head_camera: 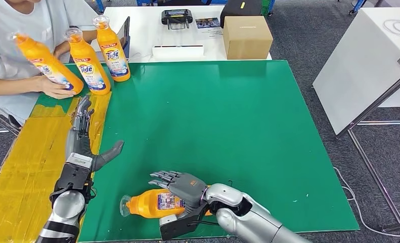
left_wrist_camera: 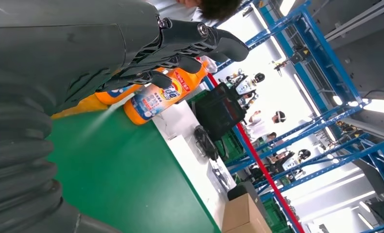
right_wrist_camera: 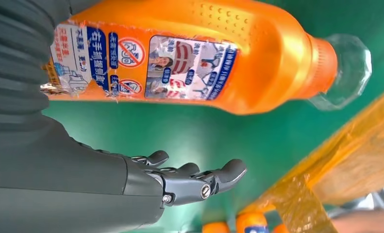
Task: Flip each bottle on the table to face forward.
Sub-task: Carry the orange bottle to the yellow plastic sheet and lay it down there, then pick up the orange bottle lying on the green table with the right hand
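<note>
Just under the right hand [head_camera: 180, 188], near the front edge of the green table [head_camera: 228, 131], an orange bottle [head_camera: 152, 203] lies on its side, its clear cap pointing away from the hand toward the yellow-taped strip [head_camera: 28, 162]. The hand's fingers are spread flat and apart above the bottle's body, with a gap of green showing between them and the bottle in the right wrist view, so the hand grips nothing; the label [right_wrist_camera: 146, 65] facing that camera is the small-print back one. The left hand [head_camera: 84, 134] is held stretched out well above the border of the taped strip, fingers extended, thumb out to the side, holding nothing. Beyond its fingertips, at the far corner, stand two upright orange Tide bottles [head_camera: 89, 63], labels facing the robot, and just beside them a person's hand [head_camera: 56, 87] grips a third bottle [head_camera: 43, 61], tilted. Farther off, past the table's rear edge, sit a cardboard box [head_camera: 247, 36] and a black controller [head_camera: 176, 17].
</note>
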Controlling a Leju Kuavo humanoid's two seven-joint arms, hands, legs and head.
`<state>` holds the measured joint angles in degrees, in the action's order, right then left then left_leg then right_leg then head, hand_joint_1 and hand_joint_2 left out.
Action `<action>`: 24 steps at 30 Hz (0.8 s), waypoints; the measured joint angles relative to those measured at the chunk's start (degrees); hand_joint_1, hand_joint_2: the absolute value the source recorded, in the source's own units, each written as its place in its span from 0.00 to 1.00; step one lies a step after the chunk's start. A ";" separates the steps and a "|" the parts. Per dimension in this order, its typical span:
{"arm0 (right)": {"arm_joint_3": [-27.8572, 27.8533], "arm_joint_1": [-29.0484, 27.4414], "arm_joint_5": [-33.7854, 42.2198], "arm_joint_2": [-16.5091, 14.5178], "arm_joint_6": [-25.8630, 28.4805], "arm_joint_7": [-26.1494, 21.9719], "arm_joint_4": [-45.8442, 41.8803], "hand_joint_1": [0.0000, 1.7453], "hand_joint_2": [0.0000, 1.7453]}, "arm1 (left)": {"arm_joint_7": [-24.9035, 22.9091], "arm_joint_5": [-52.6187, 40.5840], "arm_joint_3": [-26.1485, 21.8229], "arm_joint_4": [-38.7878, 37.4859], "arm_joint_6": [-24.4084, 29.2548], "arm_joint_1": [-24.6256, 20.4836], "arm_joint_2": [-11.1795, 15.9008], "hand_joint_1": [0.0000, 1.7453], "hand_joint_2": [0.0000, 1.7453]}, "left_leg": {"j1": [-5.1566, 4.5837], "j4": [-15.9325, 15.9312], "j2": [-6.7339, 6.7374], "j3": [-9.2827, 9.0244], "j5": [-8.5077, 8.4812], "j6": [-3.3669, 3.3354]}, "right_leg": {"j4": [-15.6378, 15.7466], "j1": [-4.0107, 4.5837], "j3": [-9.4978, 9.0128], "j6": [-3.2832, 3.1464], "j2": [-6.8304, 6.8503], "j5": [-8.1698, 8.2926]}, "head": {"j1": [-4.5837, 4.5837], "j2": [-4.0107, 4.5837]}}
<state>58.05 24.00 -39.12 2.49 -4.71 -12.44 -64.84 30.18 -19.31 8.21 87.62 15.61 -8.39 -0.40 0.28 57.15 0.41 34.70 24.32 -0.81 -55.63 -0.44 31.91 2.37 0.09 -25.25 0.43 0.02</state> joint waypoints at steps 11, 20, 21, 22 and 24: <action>3.69 2.96 -4.46 0.76 2.55 5.37 3.38 0.00 1.00 | 0.07 0.54 0.16 -0.78 0.75 -0.44 -0.04 0.00 1.00 | 0.00 0.00 -0.01 -0.02 0.00 0.00 | 0.00 0.00 -0.02 0.00 0.00 0.00 | 0.01 0.00; 4.03 2.85 -17.23 0.96 8.70 15.34 4.81 0.00 1.00 | -0.75 0.02 -0.32 0.34 1.50 1.76 -0.06 0.00 1.00 | 0.00 0.00 0.00 -0.02 0.00 0.00 | 0.00 -0.01 -0.03 0.00 0.00 0.00 | 0.01 0.00; 3.85 2.72 -17.95 0.98 8.81 15.64 4.71 0.00 1.00 | -0.79 -0.09 -0.44 0.51 1.49 1.98 -0.06 0.00 1.00 | 0.00 0.00 0.00 -0.03 0.00 0.00 | 0.00 0.00 -0.03 0.00 0.00 0.00 | 0.01 0.00; 3.60 2.55 -18.68 0.99 8.91 15.95 4.56 0.00 1.00 | -0.81 -0.23 -0.57 0.70 1.49 2.19 -0.07 0.00 1.00 | 0.00 0.00 0.00 -0.03 0.00 0.00 | 0.00 0.00 -0.03 0.00 0.00 0.00 | 0.01 0.00; 2.89 2.14 -20.18 1.07 9.06 16.68 4.13 0.00 1.00 | -0.84 -0.53 -0.80 1.09 1.48 2.57 -0.09 0.00 1.00 | 0.00 0.00 -0.01 -0.03 0.00 0.00 | 0.00 0.00 -0.03 0.00 0.00 0.00 | 0.01 0.00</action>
<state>60.94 26.15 -59.30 3.56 4.35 4.25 -60.70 29.34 -19.84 7.40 88.71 17.08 -5.81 -0.49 0.28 57.15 0.41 34.67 24.32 -0.81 -55.62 -0.44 31.88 2.37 0.09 -25.25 0.44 0.02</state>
